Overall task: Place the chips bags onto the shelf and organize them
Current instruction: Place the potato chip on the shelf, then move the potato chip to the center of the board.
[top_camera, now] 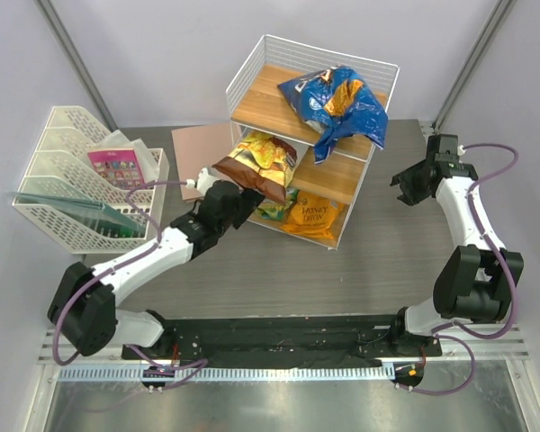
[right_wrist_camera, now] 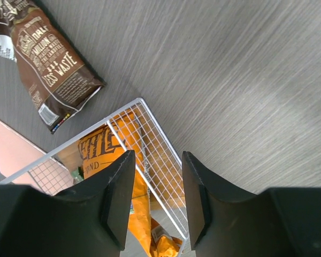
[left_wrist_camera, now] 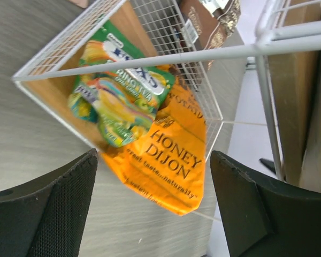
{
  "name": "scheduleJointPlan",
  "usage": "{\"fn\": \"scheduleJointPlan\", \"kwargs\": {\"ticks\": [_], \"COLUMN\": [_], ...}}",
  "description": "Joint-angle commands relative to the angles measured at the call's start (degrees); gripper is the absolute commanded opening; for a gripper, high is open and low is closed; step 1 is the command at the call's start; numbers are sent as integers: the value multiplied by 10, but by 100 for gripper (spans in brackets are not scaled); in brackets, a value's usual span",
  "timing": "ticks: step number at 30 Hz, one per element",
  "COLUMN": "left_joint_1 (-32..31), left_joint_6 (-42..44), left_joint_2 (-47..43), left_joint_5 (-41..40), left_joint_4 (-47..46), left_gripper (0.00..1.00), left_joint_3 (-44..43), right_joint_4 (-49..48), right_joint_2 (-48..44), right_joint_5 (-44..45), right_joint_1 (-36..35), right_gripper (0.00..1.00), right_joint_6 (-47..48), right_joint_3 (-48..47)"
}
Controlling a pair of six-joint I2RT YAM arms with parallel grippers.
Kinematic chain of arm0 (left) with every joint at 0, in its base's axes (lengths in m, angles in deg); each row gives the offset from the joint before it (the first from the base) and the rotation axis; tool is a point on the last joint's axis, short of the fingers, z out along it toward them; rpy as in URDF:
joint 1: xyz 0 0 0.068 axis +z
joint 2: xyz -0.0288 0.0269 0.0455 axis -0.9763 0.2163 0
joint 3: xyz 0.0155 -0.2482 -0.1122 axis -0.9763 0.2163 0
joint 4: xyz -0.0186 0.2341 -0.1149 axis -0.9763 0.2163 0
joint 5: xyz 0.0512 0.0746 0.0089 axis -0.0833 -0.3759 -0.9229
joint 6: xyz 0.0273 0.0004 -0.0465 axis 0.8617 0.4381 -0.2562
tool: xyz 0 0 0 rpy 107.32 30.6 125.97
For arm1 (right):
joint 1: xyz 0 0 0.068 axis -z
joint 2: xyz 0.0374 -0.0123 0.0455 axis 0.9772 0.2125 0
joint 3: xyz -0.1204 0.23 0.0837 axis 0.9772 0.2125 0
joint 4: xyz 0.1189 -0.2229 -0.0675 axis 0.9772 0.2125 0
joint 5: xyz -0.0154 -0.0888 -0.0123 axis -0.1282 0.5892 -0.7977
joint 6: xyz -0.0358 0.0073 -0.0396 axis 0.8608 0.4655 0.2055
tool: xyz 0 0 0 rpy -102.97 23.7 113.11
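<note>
Jaws of the left end effector (left_wrist_camera: 152, 176) stand wide with nothing between them. Straight ahead of it, the orange bag (left_wrist_camera: 171, 160) lies on the lowest board of the shelf (left_wrist_camera: 150, 56), one corner poking out past the wire. The small green-yellow bag (left_wrist_camera: 117, 101) rests on top of it. Just above, a brown bag (top_camera: 256, 166) overhangs the middle board. Farther beyond, the blue bag (top_camera: 337, 103) droops over the top board's edge. The right end effector (right_wrist_camera: 156, 155) hangs over the worktop (top_camera: 387, 270) on the shelf's other side, its gap narrower and also empty. These bags look light, puffy and slippery. To my eye a pinch on a crimped end seam would hold better than a squeeze on the belly, and the overhanging brown one may slide off if nudged.
</note>
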State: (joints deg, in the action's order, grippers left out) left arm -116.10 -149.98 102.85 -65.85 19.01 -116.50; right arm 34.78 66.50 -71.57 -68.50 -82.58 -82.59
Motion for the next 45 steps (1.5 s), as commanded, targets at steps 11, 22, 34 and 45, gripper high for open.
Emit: {"fn": "scheduleJointPlan", "kwargs": {"ticks": [11,22,34,45], "left_joint_1": [20,57,60,60], "left_joint_6": [104,144,120,92], "left_joint_2": [-127,-245,-256,-258], "left_joint_5": [25,0,-11,-23], "left_joint_4": [273,409,464,477], "left_gripper": [86,87,85,82], "left_joint_3": [10,-3,-7,-17], "right_joint_4": [-108,-155,-87,-95], "right_joint_2": [122,358,544,608], "right_joint_5": [-125,-237,-263,-279], "right_joint_1": [3,3,-26,-62], "right_gripper": [56,66,68,69], "right_joint_6": [74,57,107,107], "right_joint_3": [-116,-336,-557,-569]}}
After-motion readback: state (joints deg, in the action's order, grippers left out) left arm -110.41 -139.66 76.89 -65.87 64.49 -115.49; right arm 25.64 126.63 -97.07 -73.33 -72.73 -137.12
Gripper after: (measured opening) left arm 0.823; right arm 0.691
